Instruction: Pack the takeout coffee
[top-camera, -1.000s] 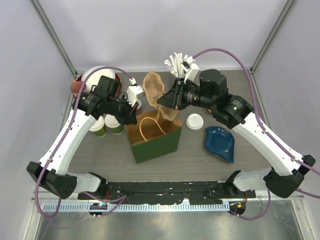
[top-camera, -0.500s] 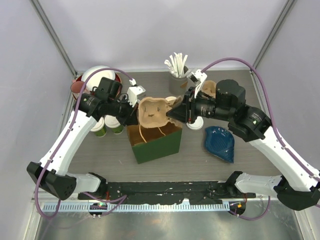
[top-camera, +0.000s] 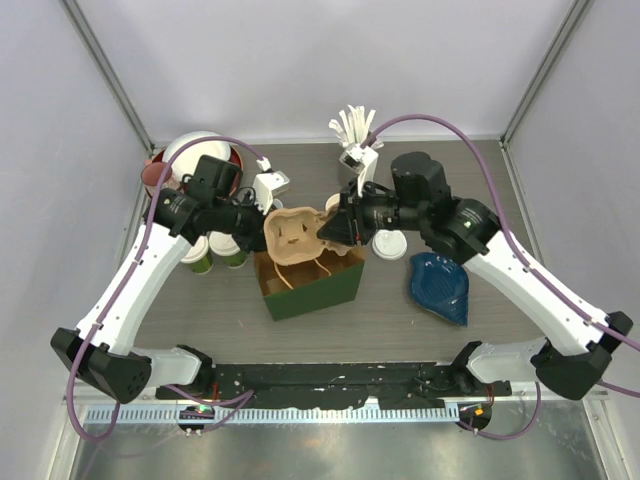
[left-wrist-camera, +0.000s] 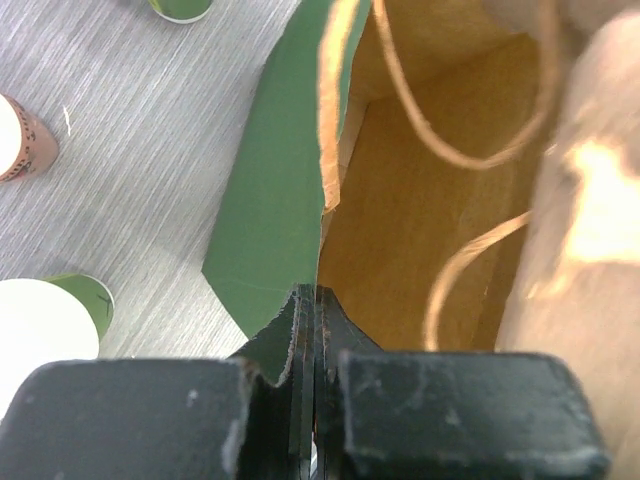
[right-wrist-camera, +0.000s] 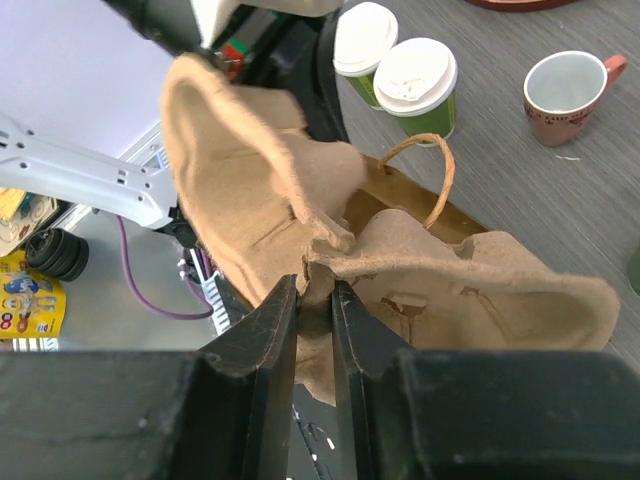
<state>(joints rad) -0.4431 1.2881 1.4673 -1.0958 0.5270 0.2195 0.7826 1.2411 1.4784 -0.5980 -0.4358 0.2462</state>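
Grey wood-grain tabletop, pale walls on three sides.

Overhead view:
- Green paper bag with kraft-brown inside and twine handles upright at centre, mouth open.
- Two green paper cups with white plastic lids side by side just left of the bag, upright, lidded, not yet inside.
- Third white lid just right of the bag, no cup under it.
- Left gripper at the bag's left rim.
- Right gripper carrying a tan moulded pulp cup carrier, tilted, over the mouth.
- Dark blue dish to the right.
- Holder of white stirrers at the back.

Left wrist view:
- Left gripper with jaws fully closed, pinching the bag at its green rim.
- Brown interior bare as far as visible; only handles looping across.
- Carrier a blur at the right edge.
- One lidded cup on the table, lower left.

Right wrist view:
- Right gripper with jaws narrowed onto a thin rib of the carrier, gripping it.
- Carrier sockets empty.
- Both cups beyond the bag.
- Pinkish handled mug further right, empty.

Handling, by judgement:
- Cups likely light and thin-walled, easy to crush; lids apt to pop under a hard squeeze.
- Fill level unknown, so best kept upright.
- Best hold probably around the body below the lid, gently.
- Carrier light, fairly stiff, tearable at the rib.
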